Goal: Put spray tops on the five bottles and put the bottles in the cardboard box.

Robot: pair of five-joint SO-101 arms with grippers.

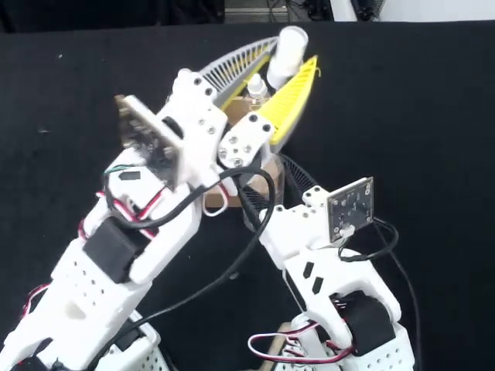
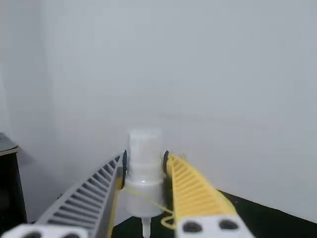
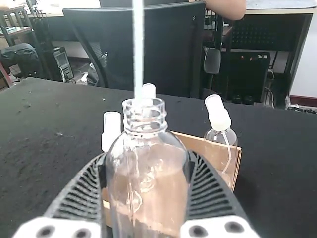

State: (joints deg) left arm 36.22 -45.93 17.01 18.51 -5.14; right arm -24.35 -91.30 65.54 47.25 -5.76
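Left jaws clench the spray top directly above the upright bottle the right jaws grip, tube entering its neck.

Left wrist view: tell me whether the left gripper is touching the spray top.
Touching. The left wrist view shows the left gripper clamped on the spray top, its grey and yellow fingers pressed against both sides with no gap.
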